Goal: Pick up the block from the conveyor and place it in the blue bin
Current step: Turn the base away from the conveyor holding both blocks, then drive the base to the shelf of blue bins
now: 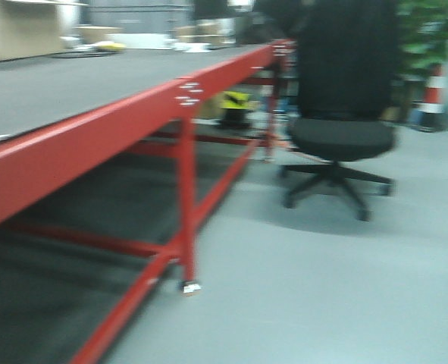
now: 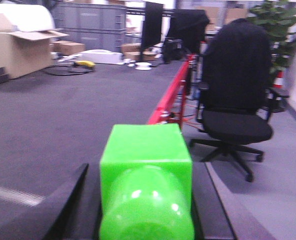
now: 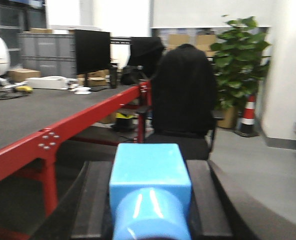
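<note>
Green block [image 2: 145, 150] fills left tool [image 2: 143, 172], blue block [image 3: 150, 175] right tool [image 3: 149, 165]; cardboard box [image 2: 18, 52] open.

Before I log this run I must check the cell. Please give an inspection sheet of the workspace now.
Surface: conveyor, dark grey belt in a red frame.
Job's things: green block and blue block, each held; blue bin not clearly seen.
Clutter: cardboard box and white items near the belt's far end.
Grippers: left gripper shut on green block; right gripper shut on blue block.
Cables: dark loop at far end, blurred.
Surroundings: black office chair, plant, traffic cone.
</note>
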Controlling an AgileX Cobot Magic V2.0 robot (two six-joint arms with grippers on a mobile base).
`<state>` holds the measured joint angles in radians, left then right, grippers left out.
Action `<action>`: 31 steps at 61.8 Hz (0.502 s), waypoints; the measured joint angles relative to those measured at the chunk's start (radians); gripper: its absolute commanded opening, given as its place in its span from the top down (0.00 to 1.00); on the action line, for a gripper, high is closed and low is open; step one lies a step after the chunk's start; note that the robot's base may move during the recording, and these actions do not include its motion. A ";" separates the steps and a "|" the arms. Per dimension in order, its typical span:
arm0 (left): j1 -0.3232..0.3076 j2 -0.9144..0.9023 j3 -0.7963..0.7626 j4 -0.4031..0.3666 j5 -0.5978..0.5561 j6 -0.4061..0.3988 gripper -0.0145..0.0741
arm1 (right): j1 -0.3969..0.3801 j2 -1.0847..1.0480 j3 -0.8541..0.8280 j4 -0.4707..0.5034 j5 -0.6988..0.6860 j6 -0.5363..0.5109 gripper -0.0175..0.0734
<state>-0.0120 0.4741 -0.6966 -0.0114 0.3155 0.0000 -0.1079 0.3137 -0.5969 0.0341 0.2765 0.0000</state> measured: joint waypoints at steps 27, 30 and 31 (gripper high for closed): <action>0.000 0.000 0.000 0.000 0.000 0.000 0.96 | 0.000 0.000 0.000 0.000 0.000 0.000 0.99; 0.000 0.000 0.000 0.000 0.000 0.000 0.96 | 0.000 0.000 0.000 0.000 0.000 0.000 0.99; 0.000 0.000 0.000 0.000 0.000 0.000 0.96 | 0.000 0.000 0.000 0.000 0.000 0.000 0.99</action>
<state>-0.0120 0.4741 -0.6966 -0.0114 0.3155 0.0000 -0.1079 0.3137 -0.5969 0.0341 0.2765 0.0000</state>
